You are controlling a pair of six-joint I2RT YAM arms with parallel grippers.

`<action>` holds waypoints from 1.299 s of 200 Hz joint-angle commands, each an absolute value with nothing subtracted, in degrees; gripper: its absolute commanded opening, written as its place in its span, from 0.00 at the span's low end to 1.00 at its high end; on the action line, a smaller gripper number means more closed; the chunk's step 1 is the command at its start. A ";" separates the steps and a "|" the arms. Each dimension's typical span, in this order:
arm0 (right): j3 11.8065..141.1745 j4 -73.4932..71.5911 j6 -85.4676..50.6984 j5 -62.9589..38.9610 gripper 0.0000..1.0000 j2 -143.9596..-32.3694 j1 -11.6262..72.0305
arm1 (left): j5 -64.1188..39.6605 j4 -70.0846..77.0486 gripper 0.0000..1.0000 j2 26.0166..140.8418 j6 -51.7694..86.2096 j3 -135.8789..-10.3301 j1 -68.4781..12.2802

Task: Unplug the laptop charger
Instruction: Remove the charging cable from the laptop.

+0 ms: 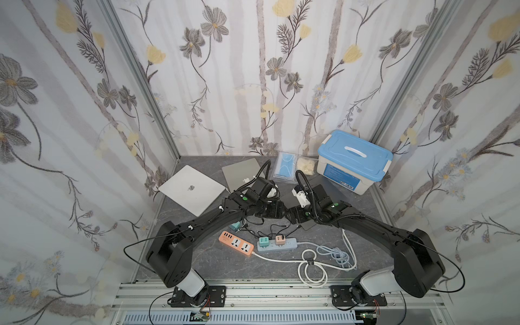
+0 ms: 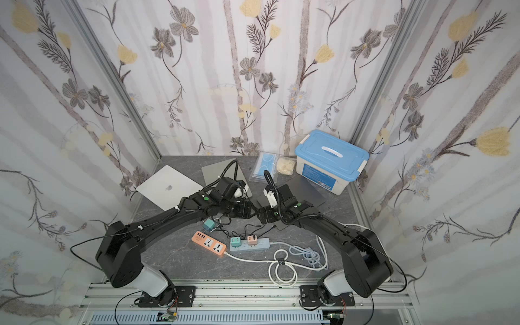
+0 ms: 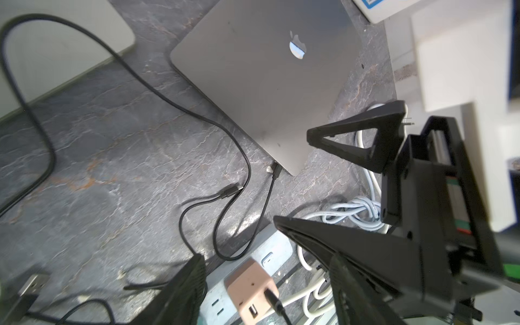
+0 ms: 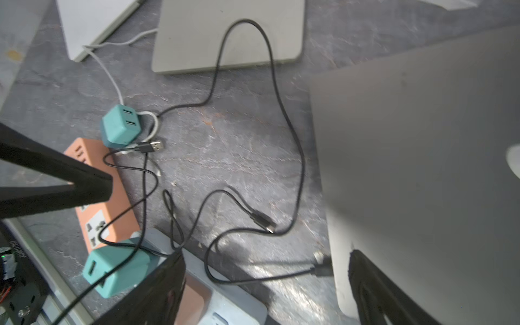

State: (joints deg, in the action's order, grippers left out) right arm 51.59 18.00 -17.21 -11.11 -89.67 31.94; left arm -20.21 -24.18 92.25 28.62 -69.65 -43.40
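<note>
The dark grey laptop [image 3: 264,84] lies under my right arm. A black charger cable's plug [image 3: 277,170] rests against the laptop's edge near a corner; I cannot tell whether it sits in the port. The same plug [image 4: 323,268] shows in the right wrist view. My right gripper [image 4: 267,292] is open and straddles that corner with nothing between its fingers. The cable runs to a pink charger cube [image 3: 249,289] on the light blue power strip [image 1: 284,244]. My left gripper [image 3: 261,295] is open, its fingers either side of the cube and clear of it.
A teal cube [image 1: 264,241] sits on the blue strip, another teal cube [image 1: 234,226] lies loose by the orange strip [image 1: 236,243]. Two more laptops [image 1: 191,192] [image 1: 242,171] lie at the back left, a blue-lidded box [image 1: 354,160] back right. White and blue cords [image 1: 323,259] coil in front.
</note>
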 commanded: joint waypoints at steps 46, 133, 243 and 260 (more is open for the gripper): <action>40.99 14.72 -22.40 -12.28 0.97 -78.80 21.51 | -23.51 -22.94 0.73 106.98 24.49 -78.14 -47.17; 38.17 20.96 -25.27 -9.12 0.98 -79.10 21.52 | -17.63 -30.28 0.72 115.75 21.64 -84.13 -50.96; 38.71 20.47 -27.43 -1.81 0.98 -89.03 28.78 | -16.17 -31.28 0.46 118.92 20.67 -83.67 -51.68; 39.00 20.60 -26.92 -0.25 0.99 -89.42 28.53 | -16.41 -31.32 0.44 118.83 20.74 -83.67 -51.73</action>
State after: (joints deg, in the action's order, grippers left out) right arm 38.22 21.12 -26.74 -4.38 -88.86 28.75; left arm -16.58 -30.65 118.83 21.89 -83.81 -51.66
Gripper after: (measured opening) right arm 0.984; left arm 0.453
